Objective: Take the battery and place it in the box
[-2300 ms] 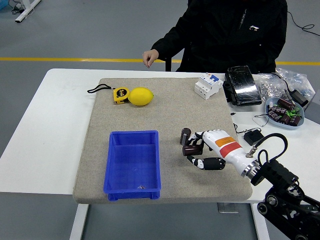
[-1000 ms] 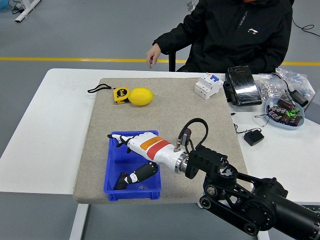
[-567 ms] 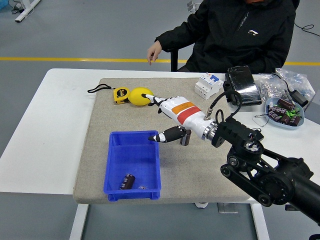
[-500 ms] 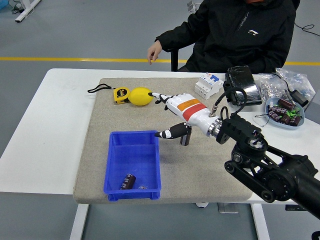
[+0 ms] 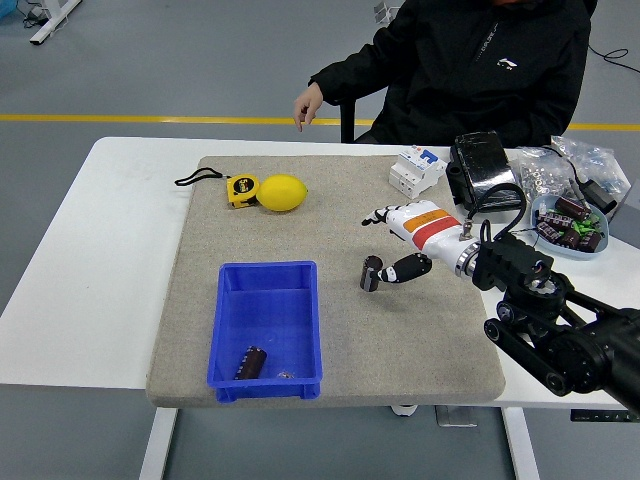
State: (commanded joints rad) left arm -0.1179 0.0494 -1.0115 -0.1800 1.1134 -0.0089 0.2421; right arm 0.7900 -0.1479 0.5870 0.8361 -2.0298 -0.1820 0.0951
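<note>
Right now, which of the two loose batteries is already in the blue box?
The battery lying on its side at the near end of the blue box. The other battery stands upright on the mat, just left of the open right hand.

Taking my blue box (image 5: 266, 290) as the landmark, I count two batteries: one battery (image 5: 250, 362) lying inside it, and a second battery (image 5: 370, 273) upright on the mat just right of it. Beyond the box sit one yellow lemon (image 5: 283, 193) and one tape measure (image 5: 241, 190). Far right of the box there is one white breaker (image 5: 417, 170), one black device (image 5: 484, 171), and one bowl (image 5: 568, 222) of small parts, too many and too small to count. Only one hand (image 5: 408, 232) of mine shows. One person (image 5: 460, 65) sits across the bench.
</note>
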